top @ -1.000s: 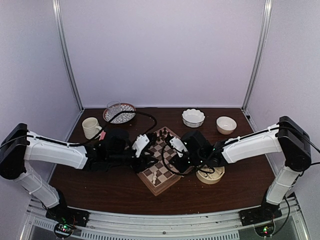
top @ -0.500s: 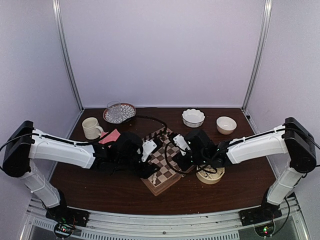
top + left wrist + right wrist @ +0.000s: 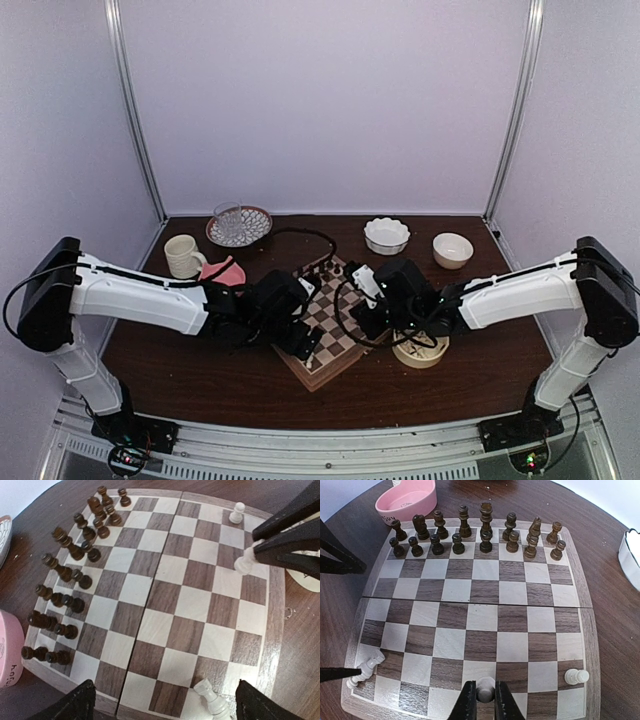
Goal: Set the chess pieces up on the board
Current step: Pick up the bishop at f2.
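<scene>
– Worry check, anyone? Right gripper [image 3: 485,703] is pinched narrow on a cream pawn [image 3: 485,691] at the board [image 3: 485,615] edge opposite the dark pieces [image 3: 470,530], a few squares from the standing white pawn [image 3: 576,676]. Can't tell if it's touching down yet. What bites us here?

– Two things imo. Left gripper [image 3: 165,695] is spread wide at the corner, and the white piece [image 3: 212,701] between its fingers looks tipped over. If it closes on that as it lies, it'll probably roll or squirt off the rim. Also, both arms crowd the same edge, so a sideways swing could clip the other's fingers or knock the pawn. The dark ranks by the pink bowl [image 3: 407,500] sit well apart, so those look safe.
</scene>
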### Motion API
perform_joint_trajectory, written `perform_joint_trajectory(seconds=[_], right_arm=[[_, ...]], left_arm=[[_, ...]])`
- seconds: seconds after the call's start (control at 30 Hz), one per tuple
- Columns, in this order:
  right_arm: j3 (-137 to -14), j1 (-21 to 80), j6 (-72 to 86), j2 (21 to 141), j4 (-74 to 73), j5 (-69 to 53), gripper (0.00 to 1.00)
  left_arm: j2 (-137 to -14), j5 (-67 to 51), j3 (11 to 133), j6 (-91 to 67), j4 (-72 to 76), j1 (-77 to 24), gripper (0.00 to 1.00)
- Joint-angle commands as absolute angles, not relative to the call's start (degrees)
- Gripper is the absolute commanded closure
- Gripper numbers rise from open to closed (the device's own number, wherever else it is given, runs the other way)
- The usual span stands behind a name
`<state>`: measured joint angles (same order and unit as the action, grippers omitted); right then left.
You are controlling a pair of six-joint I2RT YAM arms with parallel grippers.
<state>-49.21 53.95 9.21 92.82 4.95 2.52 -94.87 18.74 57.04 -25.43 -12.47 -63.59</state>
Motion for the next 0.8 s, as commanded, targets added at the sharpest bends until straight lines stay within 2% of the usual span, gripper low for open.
perform_joint_trajectory(seconds=[0.0, 0.4, 0.77], right_arm=[[-48.2, 53.6, 9.4, 90.2, 6.6, 5.6, 0.95], [-47.5, 53.6, 9.5, 88.7, 6.9, 8.4, 0.95], [-47.4, 53.6, 9.5, 88.5, 6.9, 9.8, 0.94]], left_arm=[[-92.5, 25.4, 57.0, -32.8, -15.0, -63.4, 0.02], [-94.4, 25.8, 59.5, -41.0, -17.6, -65.6, 0.08], [-97.2, 27.1, 60.4, -44.7, -17.3, -67.8, 0.23]])
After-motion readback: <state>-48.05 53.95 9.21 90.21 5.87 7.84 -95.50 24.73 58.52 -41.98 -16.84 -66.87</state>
